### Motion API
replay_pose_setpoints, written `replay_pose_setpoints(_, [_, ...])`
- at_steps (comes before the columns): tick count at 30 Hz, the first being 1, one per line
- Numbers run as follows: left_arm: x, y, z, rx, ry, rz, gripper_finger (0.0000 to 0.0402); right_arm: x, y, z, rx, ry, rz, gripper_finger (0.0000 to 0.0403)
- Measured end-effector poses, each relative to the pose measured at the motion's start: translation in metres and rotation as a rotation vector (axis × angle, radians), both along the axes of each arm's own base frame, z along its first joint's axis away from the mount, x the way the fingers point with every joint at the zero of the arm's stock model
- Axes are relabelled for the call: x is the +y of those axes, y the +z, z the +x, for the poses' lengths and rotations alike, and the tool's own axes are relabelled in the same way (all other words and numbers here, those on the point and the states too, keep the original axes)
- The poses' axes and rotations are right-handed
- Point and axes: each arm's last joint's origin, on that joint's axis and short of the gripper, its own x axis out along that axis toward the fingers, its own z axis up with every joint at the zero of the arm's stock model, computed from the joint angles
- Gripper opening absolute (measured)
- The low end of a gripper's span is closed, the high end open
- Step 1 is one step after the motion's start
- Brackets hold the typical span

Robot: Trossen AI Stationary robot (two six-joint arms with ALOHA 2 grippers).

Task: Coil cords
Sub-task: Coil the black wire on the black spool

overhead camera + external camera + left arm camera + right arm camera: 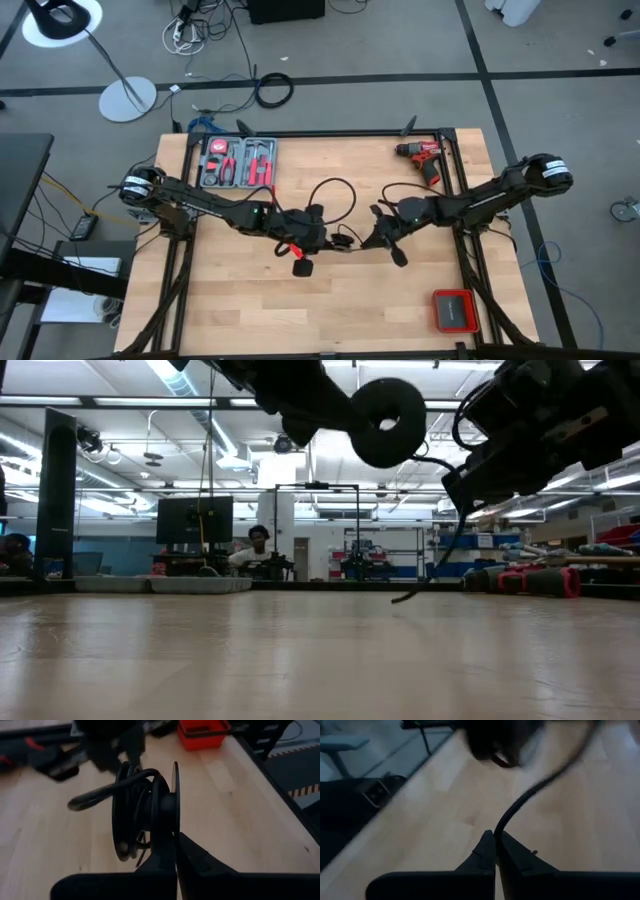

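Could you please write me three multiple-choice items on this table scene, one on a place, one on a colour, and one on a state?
1. Where on the table does the drill lie?
A. far right corner
B. near left corner
C. centre

2. What colour is the small case near the right front edge?
A. blue
B. red
C. white

3. What is the state of the right claw?
A. wide open
B. shut on the cord
C. out of view

Answers: 1 A, the high view shows it by the far right corner. 2 B, it shows red from above. 3 B, the right wrist view shows the cord rising from between closed fingers, while the left claw grips a spool.
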Motion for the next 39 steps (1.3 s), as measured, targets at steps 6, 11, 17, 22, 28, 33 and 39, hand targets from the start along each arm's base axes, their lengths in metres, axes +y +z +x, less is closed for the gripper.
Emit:
replay_pose_setpoints(6, [-0.001, 0.005, 0.003, -0.069, -0.04, 0.016, 0.0, 0.001, 0.0, 0.001, -0.018, 0.012, 0.001, 0.0])
replay_pose_setpoints(11, [-0.002, 0.015, 0.007, -0.178, -0.06, 0.036, 0.0, 0.001, 0.002, 0.002, -0.037, 0.012, 0.002, 0.0])
replay_pose_setpoints(17, [-0.001, 0.027, 0.012, -0.327, -0.073, 0.101, 0.0, 0.001, 0.004, 0.003, -0.063, 0.013, 0.008, 0.0])
replay_pose_setpoints(22, [0.002, 0.034, 0.014, -0.417, -0.052, 0.171, 0.0, 0.005, 0.002, 0.006, -0.068, 0.022, 0.022, 0.0])
replay_pose_setpoints(28, [0.008, 0.035, 0.015, -0.429, -0.023, 0.154, 0.0, 0.006, 0.002, 0.008, -0.084, 0.0, 0.022, 0.0])
replay_pose_setpoints(33, [0.008, 0.035, 0.018, -0.449, -0.021, 0.151, 0.0, 0.004, 0.004, 0.013, -0.079, -0.013, 0.018, 0.0])
replay_pose_setpoints(39, [0.004, 0.022, 0.032, -0.522, -0.043, 0.117, 0.0, 0.0, 0.012, 0.023, -0.011, -0.005, -0.045, 0.0])
